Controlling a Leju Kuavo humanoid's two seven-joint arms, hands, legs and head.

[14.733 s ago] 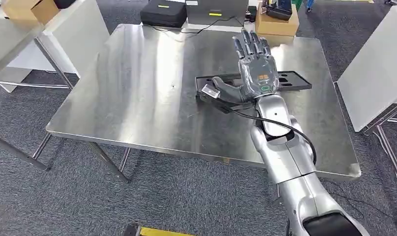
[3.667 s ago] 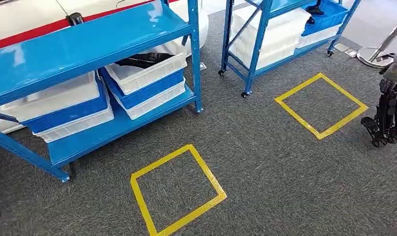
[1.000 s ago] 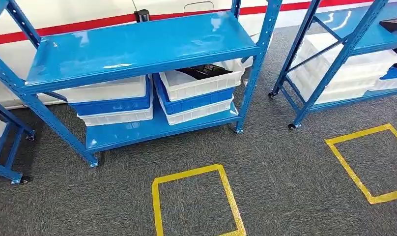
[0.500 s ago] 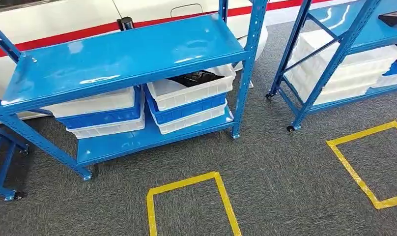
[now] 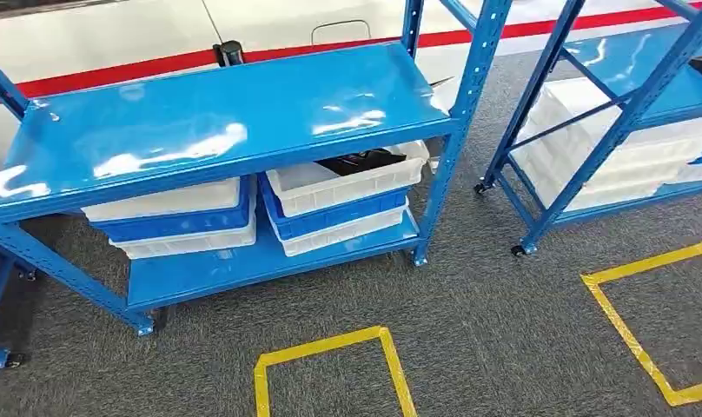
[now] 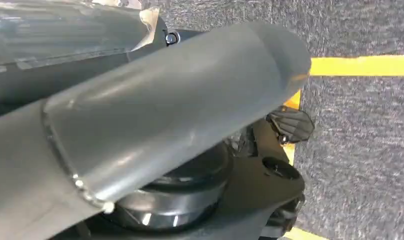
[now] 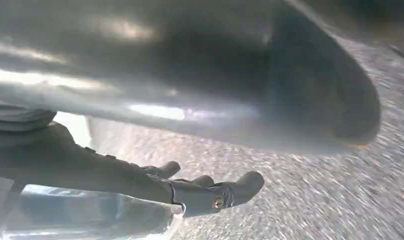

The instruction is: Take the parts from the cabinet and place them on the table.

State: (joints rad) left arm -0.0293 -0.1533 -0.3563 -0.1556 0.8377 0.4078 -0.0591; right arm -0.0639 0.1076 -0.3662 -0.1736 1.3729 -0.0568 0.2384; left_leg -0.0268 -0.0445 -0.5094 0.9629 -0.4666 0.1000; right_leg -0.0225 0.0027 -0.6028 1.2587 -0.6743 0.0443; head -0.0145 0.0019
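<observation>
Two blue racks stand on the grey carpet in the head view: the nearer cabinet (image 5: 226, 113) at left and centre, a second rack (image 5: 625, 78) at the right edge. Under the cabinet's bare top shelf, the lower shelf (image 5: 243, 265) carries two stacks of crates — a left stack (image 5: 169, 221) and a right stack (image 5: 339, 204), each white over blue over white. A dark part (image 5: 360, 162) lies in the top white crate of the right stack, toward that shelf's back right corner, mostly hidden by the top shelf's front edge. Open carpet runs before the cabinet, marked by two yellow tape squares, one (image 5: 330, 369) near the lower edge, one (image 5: 652, 321) at right. The left wrist view adds the left hand (image 6: 155, 120) close up, thumb across the lens, fingers hidden, so I cannot tell its state. The right wrist view adds the right hand (image 7: 190, 190), dark fingers extended and apart, holding nothing above blurred carpet.
</observation>
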